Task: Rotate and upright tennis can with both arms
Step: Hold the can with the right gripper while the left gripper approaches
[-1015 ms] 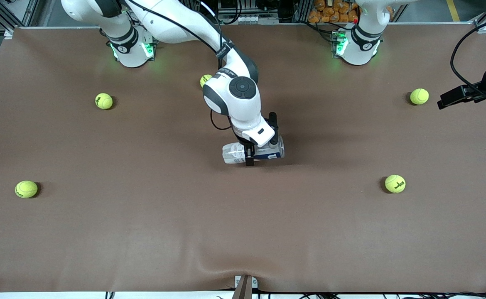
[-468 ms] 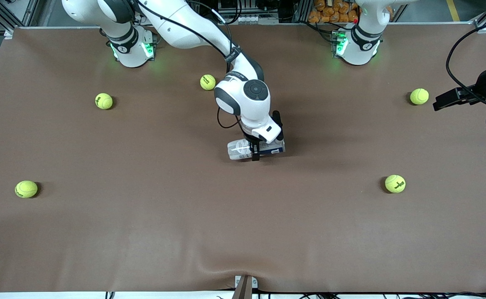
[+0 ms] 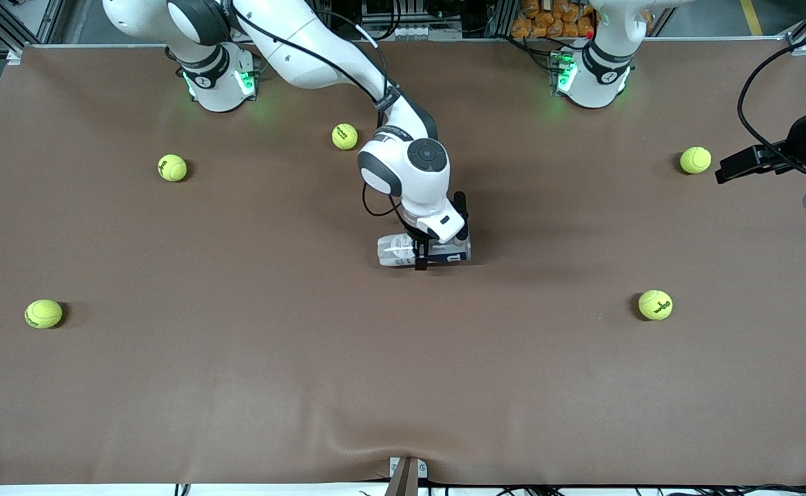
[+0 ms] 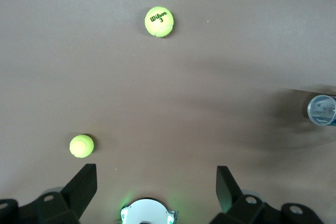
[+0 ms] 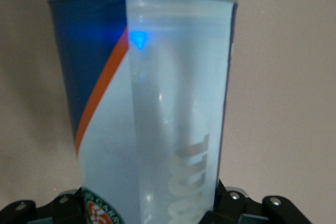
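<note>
**Right gripper clamped on the lying can**

From my station I see the tennis can (image 3: pixel 422 249) lying on its side near the middle of the brown table (image 3: pixel 238 386), a slim cylinder of clear plastic with a smooth printed wrap. In the right wrist view the can (image 5: pixel 142 103) fills the frame: glossy see-through wall, dark-blue panel, an orange stripe, pale lettering, and a clear rim at the end nearest the camera.

The right gripper (image 3: pixel 420 256) comes down on the can from above, its black fingers (image 3: pixel 418 262) pinching the can's middle across its round body, partly closed around its width.

The left gripper (image 3: pixel 747 162) hangs waiting over the left arm's end of the table, its two black fingers (image 4: pixel 84 184) spread wide and holding nothing.

Five fuzzy yellow-green balls lie scattered on the matte cloth. Taking the can as the clock's centre in the front view: one ball (image 3: pixel 344 136) at about eleven, one (image 3: pixel 172 167) near ten, one (image 3: pixel 43 313) near nine, one (image 3: pixel 695 160) near two, and one (image 3: pixel 655 304) near four. All lie well apart from the can.
</note>
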